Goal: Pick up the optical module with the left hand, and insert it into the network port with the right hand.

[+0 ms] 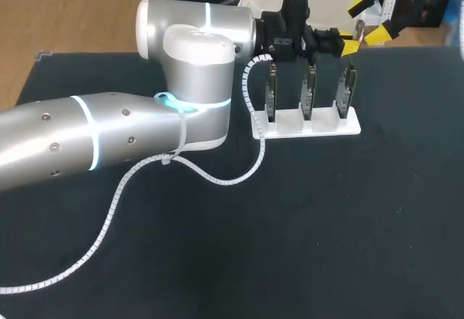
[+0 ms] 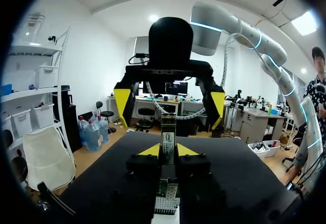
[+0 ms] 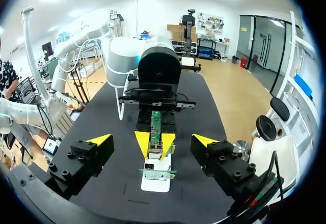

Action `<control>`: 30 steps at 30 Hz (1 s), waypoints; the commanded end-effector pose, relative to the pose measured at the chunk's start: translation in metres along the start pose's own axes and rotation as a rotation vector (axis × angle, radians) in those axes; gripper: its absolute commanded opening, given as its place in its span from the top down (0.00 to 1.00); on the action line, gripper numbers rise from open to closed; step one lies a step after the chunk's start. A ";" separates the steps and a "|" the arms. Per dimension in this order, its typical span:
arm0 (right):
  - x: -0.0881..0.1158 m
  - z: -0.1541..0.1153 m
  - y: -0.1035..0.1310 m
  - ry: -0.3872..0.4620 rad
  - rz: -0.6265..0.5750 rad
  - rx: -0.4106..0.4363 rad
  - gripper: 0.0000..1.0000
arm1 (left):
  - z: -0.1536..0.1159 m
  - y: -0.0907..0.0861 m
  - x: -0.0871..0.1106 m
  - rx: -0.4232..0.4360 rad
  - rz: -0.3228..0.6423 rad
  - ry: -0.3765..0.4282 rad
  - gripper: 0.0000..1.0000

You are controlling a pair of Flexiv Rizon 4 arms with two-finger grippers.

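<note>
Three circuit boards [image 1: 308, 90] stand upright in a white rack [image 1: 319, 127] at the far side of the dark table [image 1: 326, 225], and both my grippers are up there with them. My left arm [image 1: 109, 138] comes in across the table, and the left gripper [image 1: 349, 46] sits just above the board at the right end of the row as the head camera sees it.

From the left wrist camera I see its yellow fingertips [image 2: 150, 150] pressing from both sides on the optical module [image 2: 168, 138], a slim upright piece with a small label. That jaw is closed narrow on the module. Directly under the module is the top of a green board carrying the network port [image 2: 166, 200], a perforated metal cage. I cannot tell from any view whether the module touches the board beneath it.

The right gripper [image 1: 370, 20] hangs just past the rack's right end, near the table's far edge, facing the left one. Its jaws stand wide and hold nothing. In its own wrist view the two yellow fingers [image 3: 99, 140] are spread well to either side of the module and the left gripper's tips, touching neither.

One white spiral-wrapped cable [image 1: 217, 180] runs from the left arm's wrist end, loops over the table beside the rack and runs back along the arm.
</note>
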State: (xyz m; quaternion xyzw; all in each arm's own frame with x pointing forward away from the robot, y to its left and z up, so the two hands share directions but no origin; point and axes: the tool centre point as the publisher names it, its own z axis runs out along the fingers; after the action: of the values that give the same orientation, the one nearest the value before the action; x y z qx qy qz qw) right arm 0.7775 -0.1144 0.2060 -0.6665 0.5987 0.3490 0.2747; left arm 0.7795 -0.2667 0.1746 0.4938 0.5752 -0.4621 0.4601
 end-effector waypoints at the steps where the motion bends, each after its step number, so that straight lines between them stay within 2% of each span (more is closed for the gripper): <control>1: 0.000 0.001 -0.002 -0.001 0.003 -0.003 0.00 | 0.000 -0.002 0.000 -0.006 0.001 -0.002 1.00; 6: 0.001 0.001 -0.003 0.002 0.007 0.003 0.00 | 0.000 -0.002 0.000 -0.006 0.001 -0.002 1.00; 7: 0.001 0.001 -0.004 0.002 0.008 0.006 0.08 | 0.000 -0.002 0.000 -0.006 0.001 -0.002 1.00; 8: 0.001 0.001 -0.004 0.006 0.009 0.012 0.52 | 0.000 -0.002 0.000 -0.006 0.001 -0.002 1.00; 9: 0.001 0.001 -0.004 0.008 0.010 0.016 0.69 | 0.000 -0.002 0.000 -0.006 0.001 -0.002 1.00; 10: 0.001 0.001 -0.004 0.008 0.010 0.017 1.00 | 0.000 -0.002 0.000 -0.006 0.001 -0.002 1.00; 30: 0.002 0.003 -0.003 0.017 0.011 0.023 1.00 | 0.000 -0.002 0.000 -0.006 0.001 -0.002 1.00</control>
State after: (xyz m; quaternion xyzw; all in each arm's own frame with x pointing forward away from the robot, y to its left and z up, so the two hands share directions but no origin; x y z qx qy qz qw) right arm 0.7822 -0.1141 0.2030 -0.6637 0.6071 0.3411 0.2731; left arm 0.7805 -0.2662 0.1744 0.4930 0.5760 -0.4613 0.4608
